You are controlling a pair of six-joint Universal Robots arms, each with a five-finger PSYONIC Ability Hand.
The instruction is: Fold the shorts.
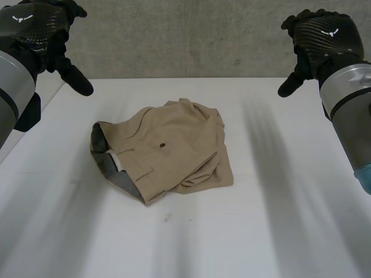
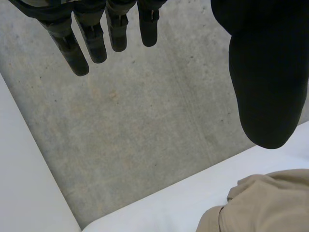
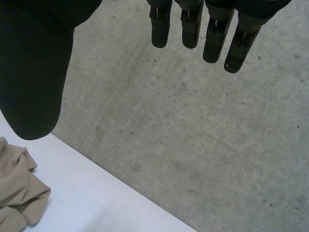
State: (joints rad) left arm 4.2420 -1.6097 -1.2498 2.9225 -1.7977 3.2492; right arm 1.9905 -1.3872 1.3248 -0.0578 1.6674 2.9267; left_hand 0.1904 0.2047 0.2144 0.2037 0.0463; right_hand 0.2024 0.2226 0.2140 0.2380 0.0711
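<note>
Head view shows folded tan shorts (image 1: pixel 165 150) mid-table (image 1: pixel 278 231), left hand (image 1: pixel 43 35) and right hand (image 1: pixel 319 37) raised far back, fingers straight, empty.

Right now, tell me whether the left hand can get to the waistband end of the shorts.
Probably yes. The left hand hangs open over the far edge of the white table, the shorts lie with their waistband toward that arm's side, and nothing stands between them.

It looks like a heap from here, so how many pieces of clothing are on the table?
1: tan shorts, bunched and partly folded, in the middle of the white table, apart from the left hand and right hand raised above. Anything underneath would be hidden.
</note>
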